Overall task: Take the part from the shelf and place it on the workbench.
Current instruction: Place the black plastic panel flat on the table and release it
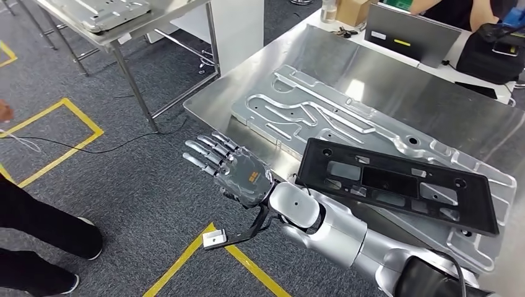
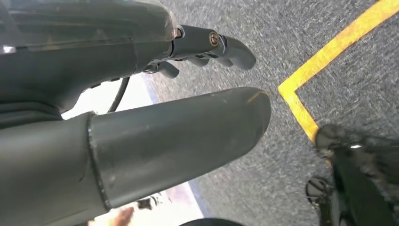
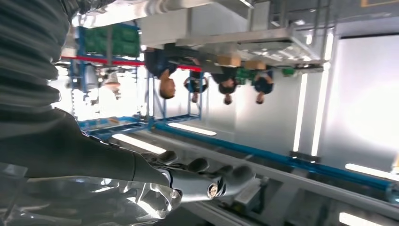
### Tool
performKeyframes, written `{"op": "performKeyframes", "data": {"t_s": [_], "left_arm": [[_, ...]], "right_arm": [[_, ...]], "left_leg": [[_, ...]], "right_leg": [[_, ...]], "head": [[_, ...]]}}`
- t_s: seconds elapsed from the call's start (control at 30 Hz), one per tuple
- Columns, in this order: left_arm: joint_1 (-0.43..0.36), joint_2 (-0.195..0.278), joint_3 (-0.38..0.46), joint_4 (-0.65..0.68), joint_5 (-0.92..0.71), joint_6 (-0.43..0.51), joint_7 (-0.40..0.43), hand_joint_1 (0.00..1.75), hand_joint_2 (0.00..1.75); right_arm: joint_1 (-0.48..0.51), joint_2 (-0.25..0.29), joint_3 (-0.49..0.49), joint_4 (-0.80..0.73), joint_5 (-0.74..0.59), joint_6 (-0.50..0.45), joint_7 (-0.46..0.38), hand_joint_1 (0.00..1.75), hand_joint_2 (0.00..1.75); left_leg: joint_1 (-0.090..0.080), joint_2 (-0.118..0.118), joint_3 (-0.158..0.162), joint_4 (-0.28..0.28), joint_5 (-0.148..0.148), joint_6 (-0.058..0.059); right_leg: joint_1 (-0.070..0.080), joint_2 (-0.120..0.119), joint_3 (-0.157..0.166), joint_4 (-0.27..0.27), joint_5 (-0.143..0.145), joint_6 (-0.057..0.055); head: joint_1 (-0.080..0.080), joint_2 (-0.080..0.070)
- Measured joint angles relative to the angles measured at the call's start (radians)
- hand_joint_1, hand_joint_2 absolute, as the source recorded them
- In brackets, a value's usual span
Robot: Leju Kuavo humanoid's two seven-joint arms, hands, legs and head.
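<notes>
The part, a flat black rectangular frame (image 1: pixel 396 185) with cut-outs, lies on a grooved metal plate (image 1: pixel 297 111) on the shiny workbench (image 1: pixel 396 74). My right hand (image 1: pixel 232 168) hovers over the floor just off the bench's near-left corner, left of the frame and apart from it. Its fingers are stretched out and spread, and it holds nothing. In the right wrist view the same hand (image 3: pixel 188 181) shows straight fingers with nothing in them. My left hand (image 2: pixel 188 94) hangs above the grey floor, thumb (image 2: pixel 179 136) and fingers (image 2: pixel 211 44) apart and empty.
A second metal table (image 1: pixel 117 25) with a plate on it stands at the back left. A person's dark legs (image 1: pixel 37 229) are at the left edge. Yellow tape lines (image 1: pixel 62 136) and a thin cable cross the floor. A grey laptop (image 1: pixel 412 34) and black bag (image 1: pixel 495 55) sit behind the bench.
</notes>
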Motion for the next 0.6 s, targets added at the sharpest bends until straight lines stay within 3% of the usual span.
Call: {"op": "performKeyframes", "data": {"t_s": [0.03, 0.07, 0.1, 0.17, 0.23, 0.27, 0.33, 0.4, 0.5, 0.6], "left_arm": [[0.001, 0.0, 0.0, 0.0, 0.0, 0.001, 0.0, 0.0, 0.0], [0.003, 0.0, 0.0, 0.0, 0.0, 0.002, 0.0, 0.0, 0.0], [0.006, 0.0, 0.0, 0.0, 0.001, 0.004, 0.0, 0.0, 0.0], [0.013, 0.002, -0.001, 0.0, 0.001, 0.008, 0.0, 0.0, 0.0], [0.017, 0.005, -0.001, 0.0, 0.001, 0.011, 0.0, 0.0, 0.0], [0.019, 0.007, -0.001, 0.0, 0.0, 0.013, 0.0, 0.0, 0.0], [0.025, 0.01, -0.001, 0.0, 0.0, 0.016, 0.0, 0.0, 0.0], [0.031, 0.011, -0.001, 0.0, -0.001, 0.021, 0.0, 0.0, 0.0], [0.033, 0.012, -0.001, 0.0, -0.002, 0.022, 0.0, 0.0, 0.0], [0.033, 0.013, -0.001, 0.0, -0.002, 0.022, 0.0, 0.0, 0.0]], "right_arm": [[0.005, 0.0, 0.001, 0.001, 0.002, -0.002, 0.002, 0.0, 1.75], [0.01, 0.0, 0.003, 0.001, 0.007, -0.006, 0.004, 0.0, 1.75], [0.015, 0.0, 0.005, 0.002, 0.012, -0.012, 0.006, 0.0, 1.75], [0.026, 0.002, 0.01, 0.002, 0.026, -0.025, 0.014, 0.0, 1.75], [0.038, 0.003, 0.014, 0.003, 0.039, -0.039, 0.024, 0.0, 1.75], [0.045, 0.004, 0.015, 0.005, 0.045, -0.046, 0.029, 0.0, 1.75], [0.061, 0.004, 0.018, 0.009, 0.054, -0.059, 0.037, 0.0, 1.75], [0.073, 0.004, 0.019, 0.012, 0.061, -0.071, 0.04, 0.0, 1.75], [0.09, 0.002, 0.02, 0.017, 0.068, -0.083, 0.04, 0.0, 1.75], [0.096, 0.001, 0.02, 0.019, 0.069, -0.084, 0.04, 0.0, 1.75]], "left_leg": [[0.001, 0.006, -0.026, 0.051, -0.016, -0.002], [0.001, 0.01, -0.035, 0.069, -0.014, -0.005], [0.002, 0.015, -0.024, 0.048, 0.006, -0.006], [0.001, 0.047, 0.043, -0.078, 0.064, -0.006], [-0.005, 0.077, 0.094, -0.175, 0.093, 0.005], [-0.008, 0.08, 0.1, -0.189, 0.092, 0.012], [-0.01, 0.056, 0.098, -0.189, 0.094, 0.026], [-0.008, 0.036, 0.101, -0.194, 0.096, 0.037], [-0.005, 0.015, 0.102, -0.197, 0.099, 0.049], [-0.005, 0.009, 0.101, -0.197, 0.099, 0.05]], "right_leg": [[0.001, -0.016, 0.0, 0.001, -0.002, -0.001], [0.002, -0.03, 0.001, 0.001, -0.004, -0.002], [0.002, -0.044, 0.002, 0.003, -0.007, -0.001], [0.002, -0.068, 0.006, 0.009, -0.016, 0.006], [0.009, -0.087, 0.007, 0.018, -0.026, 0.016], [0.013, -0.096, 0.008, 0.02, -0.029, 0.021], [0.015, -0.114, 0.014, 0.018, -0.034, 0.03], [0.008, -0.095, 0.011, 0.04, -0.056, 0.041], [0.003, -0.022, -0.046, 0.167, -0.133, 0.048], [0.003, -0.012, -0.069, 0.214, -0.155, 0.048]], "head": [[0.0, 0.0], [0.0, 0.0], [0.0, 0.0], [0.0, 0.0], [0.0, 0.0], [0.001, 0.0], [0.0, 0.0], [0.001, 0.0], [0.001, 0.0], [0.001, 0.0]]}}
